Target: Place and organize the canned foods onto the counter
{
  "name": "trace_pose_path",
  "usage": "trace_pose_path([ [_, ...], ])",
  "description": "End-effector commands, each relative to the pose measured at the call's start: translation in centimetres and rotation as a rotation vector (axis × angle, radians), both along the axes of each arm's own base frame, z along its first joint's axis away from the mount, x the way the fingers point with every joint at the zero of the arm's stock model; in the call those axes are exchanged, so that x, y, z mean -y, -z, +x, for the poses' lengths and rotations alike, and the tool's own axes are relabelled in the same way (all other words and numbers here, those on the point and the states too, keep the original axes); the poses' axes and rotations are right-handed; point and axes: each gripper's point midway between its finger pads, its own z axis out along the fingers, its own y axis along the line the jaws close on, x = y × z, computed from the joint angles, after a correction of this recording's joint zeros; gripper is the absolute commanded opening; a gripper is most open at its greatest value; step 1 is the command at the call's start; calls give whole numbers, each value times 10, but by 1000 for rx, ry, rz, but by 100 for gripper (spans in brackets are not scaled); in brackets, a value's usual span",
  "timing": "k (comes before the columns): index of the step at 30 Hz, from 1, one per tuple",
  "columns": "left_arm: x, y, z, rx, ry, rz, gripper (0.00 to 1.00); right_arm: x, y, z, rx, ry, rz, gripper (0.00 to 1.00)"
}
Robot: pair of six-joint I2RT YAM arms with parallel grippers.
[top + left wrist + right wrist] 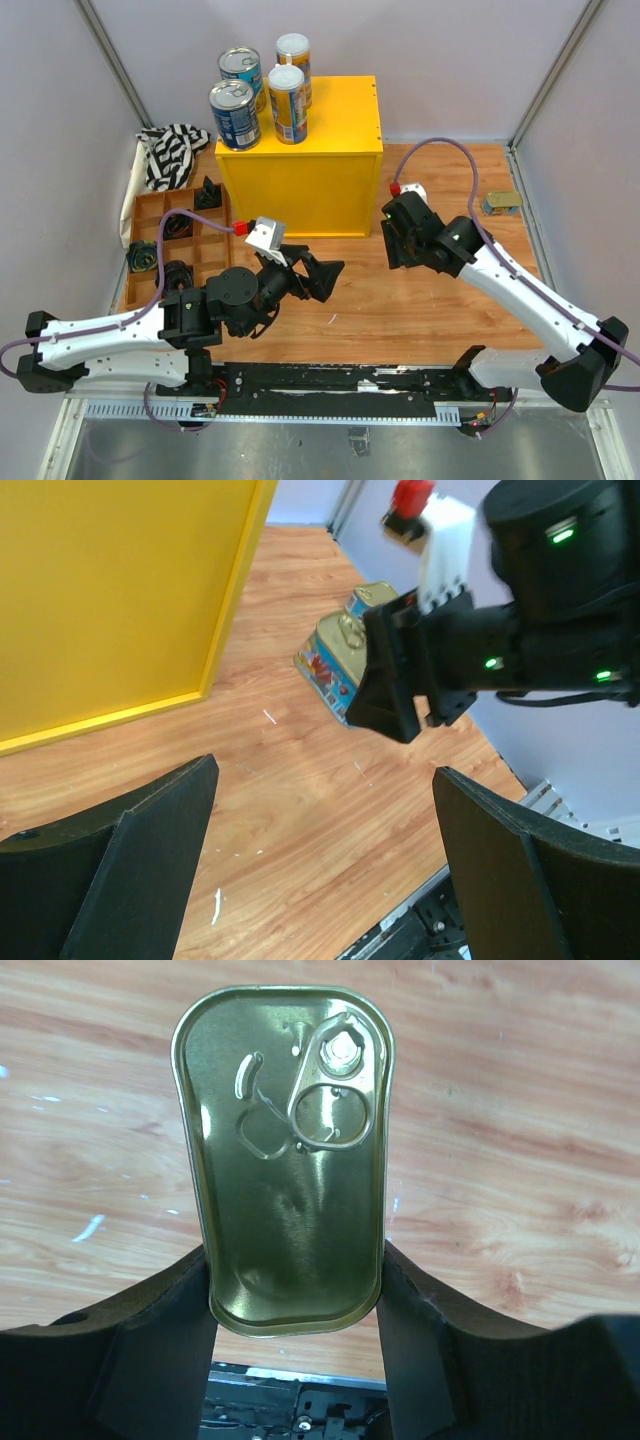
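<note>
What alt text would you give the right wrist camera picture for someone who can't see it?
A flat gold tin with a pull-ring lid faces the camera, clamped at its near end between the two black fingers of the right gripper. Beneath it is a light wooden table with a few pale scuffs.

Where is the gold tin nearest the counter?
Right wrist view: the gold tin sits between the right gripper's fingers, over the table just right of the counter.
</note>
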Motion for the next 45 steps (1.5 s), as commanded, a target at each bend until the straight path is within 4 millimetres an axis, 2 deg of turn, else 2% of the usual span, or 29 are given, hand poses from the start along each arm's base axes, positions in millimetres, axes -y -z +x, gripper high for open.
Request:
trace_pose_path([
  [1,-8,-1,1,-10,-33,-29,93,-8,-61,1,120,-28,20,15],
  [6,-10,-1,1,-10,-41,-28,93,-23,-117,6,218,-70,43,13],
  [15,-10,-3,2,-7,-46,-26,93,-53,-188,13,334,-147,108,13],
  [25,-7,-8,5,16,-54,-13,93,-81,-214,39,388,-180,88,13],
  [34,-3,-12,6,27,-49,-7,93,-91,-236,82,443,-145,81,12],
  [39,-4,-10,5,20,-48,-11,93,-93,-241,105,456,-127,116,12],
  [45,-3,-9,5,21,-48,-5,93,-102,-234,123,441,-136,147,12],
])
